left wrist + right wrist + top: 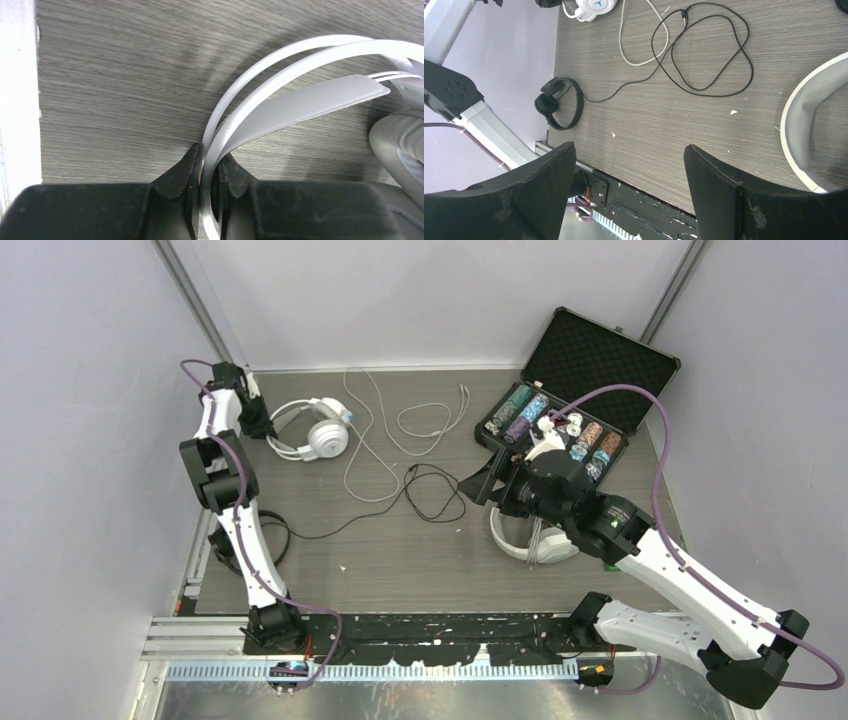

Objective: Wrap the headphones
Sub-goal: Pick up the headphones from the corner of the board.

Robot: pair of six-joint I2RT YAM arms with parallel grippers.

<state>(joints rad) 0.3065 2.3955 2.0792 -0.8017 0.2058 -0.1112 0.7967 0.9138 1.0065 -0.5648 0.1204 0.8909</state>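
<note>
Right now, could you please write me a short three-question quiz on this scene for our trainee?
1. True or false: the left fingers are closed on the headband of a white headset.
2. The right fingers are: A) wide open, holding nothing; B) shut tight, holding nothing; C) out of every view.
3. Fill in: the small black headset lies beside the ___ arm.
Key: 1 true; 2 A; 3 left.
</note>
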